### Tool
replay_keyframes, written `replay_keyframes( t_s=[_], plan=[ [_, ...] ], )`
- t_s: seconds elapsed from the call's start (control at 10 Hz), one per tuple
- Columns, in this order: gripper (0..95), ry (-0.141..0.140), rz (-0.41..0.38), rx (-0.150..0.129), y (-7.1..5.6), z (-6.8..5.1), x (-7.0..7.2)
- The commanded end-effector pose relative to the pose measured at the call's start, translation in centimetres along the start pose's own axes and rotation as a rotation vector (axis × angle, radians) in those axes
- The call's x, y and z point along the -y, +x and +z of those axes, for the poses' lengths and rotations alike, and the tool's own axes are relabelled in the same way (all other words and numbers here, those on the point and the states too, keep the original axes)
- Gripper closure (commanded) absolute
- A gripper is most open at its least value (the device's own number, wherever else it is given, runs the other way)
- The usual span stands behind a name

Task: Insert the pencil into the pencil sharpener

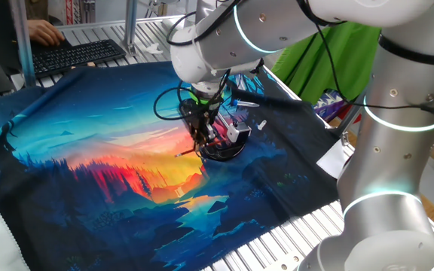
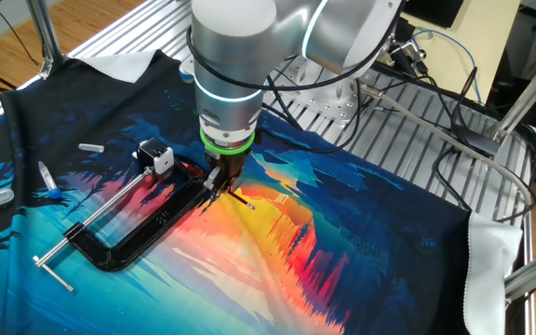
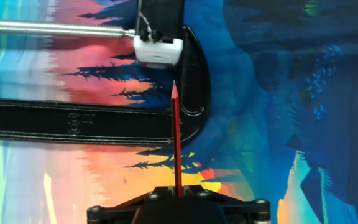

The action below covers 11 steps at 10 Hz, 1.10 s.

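My gripper (image 3: 178, 188) is shut on the dark red pencil (image 3: 176, 137). In the hand view the pencil runs straight up from the jaws. Its paler tip is a short gap below the small white pencil sharpener (image 3: 159, 51), slightly to its right, and does not touch it. The sharpener sits at the end of the clamp's silver rod (image 3: 55, 28). In the other fixed view my gripper (image 2: 221, 183) hangs low over the cloth, right of the sharpener (image 2: 156, 155), and the pencil's rear end (image 2: 244, 198) sticks out behind the fingers. One fixed view shows the gripper (image 1: 202, 137) and the sharpener (image 1: 234, 134).
A big black C-shaped clamp (image 2: 147, 223) lies on the colourful cloth around the sharpener; it also shows in the hand view (image 3: 79, 121). A small white cylinder (image 2: 91, 147) and a blue-capped pen (image 2: 49, 181) lie at the left. A keyboard (image 1: 77, 54) and a person's hand (image 1: 47, 31) are behind the cloth.
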State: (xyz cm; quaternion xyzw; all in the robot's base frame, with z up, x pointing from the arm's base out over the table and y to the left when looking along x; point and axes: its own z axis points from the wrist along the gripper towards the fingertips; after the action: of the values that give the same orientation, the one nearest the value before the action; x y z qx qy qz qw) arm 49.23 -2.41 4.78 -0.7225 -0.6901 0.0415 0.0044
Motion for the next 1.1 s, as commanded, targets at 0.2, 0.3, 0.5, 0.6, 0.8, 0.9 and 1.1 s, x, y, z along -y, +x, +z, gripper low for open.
replay_keyframes(
  t_s=[0.2, 0.3, 0.5, 0.6, 0.8, 0.9, 1.1],
  plan=[
    [95.0, -0.003, -0.020, 0.004, -0.2, 0.3, 0.9],
    [95.0, -0.001, -0.034, 0.007, -0.3, 0.3, 1.0],
    [95.0, -0.002, -0.046, -0.007, -1.1, 0.0, 0.7],
    [95.0, -0.002, -0.048, -0.004, -1.2, -0.1, 0.7],
    [95.0, -0.004, -0.059, 0.004, -1.5, -0.2, 1.0],
    [95.0, -0.005, -0.069, 0.004, -1.9, -0.2, 1.0],
    [95.0, -0.014, -0.096, -0.014, -3.4, -0.3, 1.0]
  ],
)
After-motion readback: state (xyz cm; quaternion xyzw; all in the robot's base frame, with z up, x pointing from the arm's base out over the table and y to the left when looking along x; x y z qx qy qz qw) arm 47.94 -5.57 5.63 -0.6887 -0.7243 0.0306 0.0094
